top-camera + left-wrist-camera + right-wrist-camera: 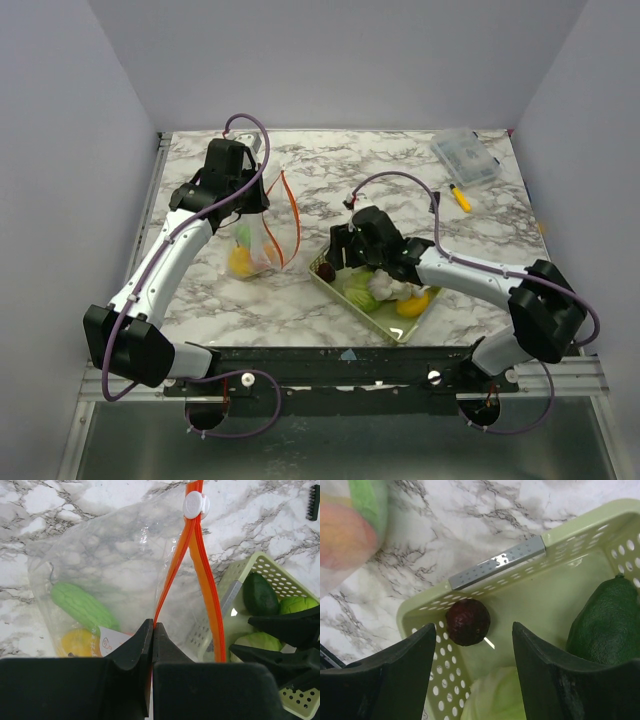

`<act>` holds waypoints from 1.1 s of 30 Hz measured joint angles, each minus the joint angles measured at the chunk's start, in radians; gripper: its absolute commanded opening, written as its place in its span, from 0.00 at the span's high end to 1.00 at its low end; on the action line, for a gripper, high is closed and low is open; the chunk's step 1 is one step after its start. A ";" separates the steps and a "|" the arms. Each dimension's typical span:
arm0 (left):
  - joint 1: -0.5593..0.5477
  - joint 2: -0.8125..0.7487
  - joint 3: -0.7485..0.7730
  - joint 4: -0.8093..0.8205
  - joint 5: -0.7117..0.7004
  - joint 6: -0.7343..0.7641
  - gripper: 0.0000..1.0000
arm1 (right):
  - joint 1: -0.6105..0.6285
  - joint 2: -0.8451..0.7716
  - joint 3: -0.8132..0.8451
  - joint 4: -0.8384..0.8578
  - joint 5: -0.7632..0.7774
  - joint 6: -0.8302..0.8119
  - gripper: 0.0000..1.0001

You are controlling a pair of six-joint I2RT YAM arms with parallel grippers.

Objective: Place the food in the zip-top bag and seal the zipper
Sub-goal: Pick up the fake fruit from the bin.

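Note:
The clear zip-top bag (252, 240) lies left of centre, holding a yellow fruit (79, 641) and a green vegetable (82, 605). Its orange-red zipper (200, 565) gapes open, with a white slider (195, 505) at the far end. My left gripper (152, 626) is shut on one zipper strip and holds the rim up. My right gripper (474, 640) is open over the pale green mesh basket (560, 585), its fingers still short of a dark purple fruit (467, 622). A dark green avocado (610, 620) and a pale green cabbage (497, 697) lie in the basket too.
The basket (335, 287) sits right of the bag and also holds a white item and a yellow fruit (412, 305). A rigid clear lidded box (466, 157) and a short yellow marker pen (460, 197) lie at the back right.

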 measured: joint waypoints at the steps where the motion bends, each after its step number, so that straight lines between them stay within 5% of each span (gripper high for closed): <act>1: 0.000 0.000 0.000 0.000 0.000 0.000 1.00 | -0.010 0.014 0.002 -0.009 -0.013 0.006 0.35; 17: 0.000 0.000 0.000 0.000 0.000 0.000 1.00 | -0.029 0.230 0.062 -0.033 -0.180 0.042 0.36; 33: 0.000 0.000 0.000 0.000 0.000 0.000 1.00 | -0.035 0.210 0.085 -0.057 -0.167 0.040 0.67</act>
